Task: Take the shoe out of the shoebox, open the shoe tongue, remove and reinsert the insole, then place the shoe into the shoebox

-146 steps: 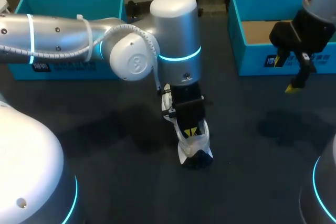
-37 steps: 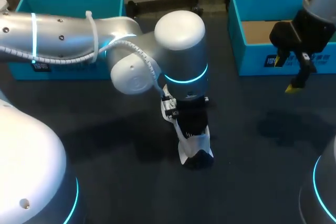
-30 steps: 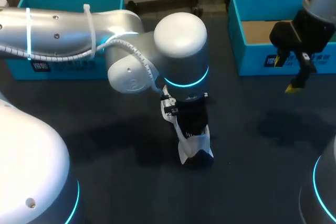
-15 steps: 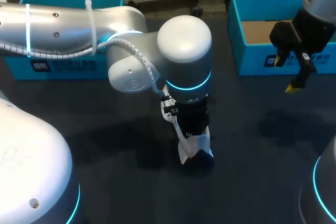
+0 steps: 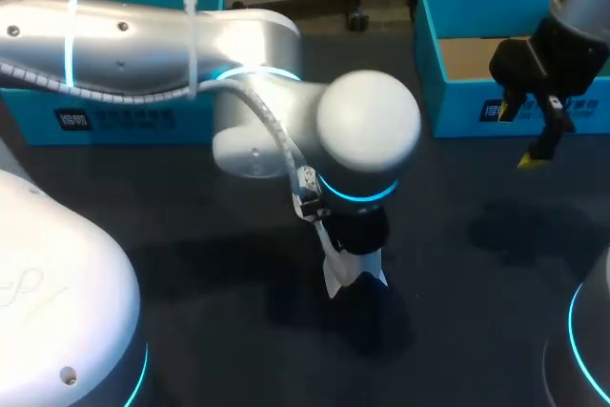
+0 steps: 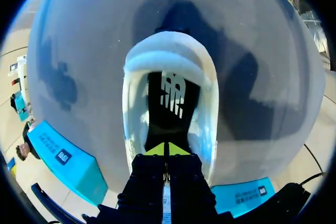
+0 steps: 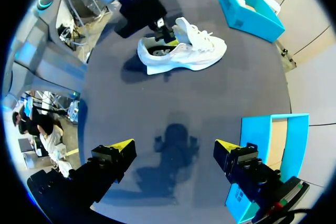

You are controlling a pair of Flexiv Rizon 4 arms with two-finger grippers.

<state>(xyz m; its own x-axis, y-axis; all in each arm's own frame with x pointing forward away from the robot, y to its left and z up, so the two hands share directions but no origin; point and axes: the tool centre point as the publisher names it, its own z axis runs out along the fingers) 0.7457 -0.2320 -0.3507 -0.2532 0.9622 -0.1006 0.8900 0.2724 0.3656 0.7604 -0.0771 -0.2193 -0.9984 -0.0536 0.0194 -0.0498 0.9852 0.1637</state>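
White sneaker [image 7: 185, 55] is stood on its sole near the middle of the dark table [image 5: 191, 235], outside both shoeboxes and well apart from each. The left arm [image 5: 143, 40] is stretched over it from the side, so most of the sneaker is hidden in the head view. The teal left shoebox [image 5: 124, 119] is set at the far edge, as is the teal right shoebox [image 5: 457, 107] — brown card is seen on its floor. A black insole [image 6: 169, 121] is seen inside the sneaker. The left gripper [image 6: 168, 149] is set in the heel opening, yellow tips drawn together just above the insole; whether its edge is pinched cannot be told. The right gripper [image 7: 174, 146] is held above bare table near the right shoebox — fingers spread wide, nothing grasped.
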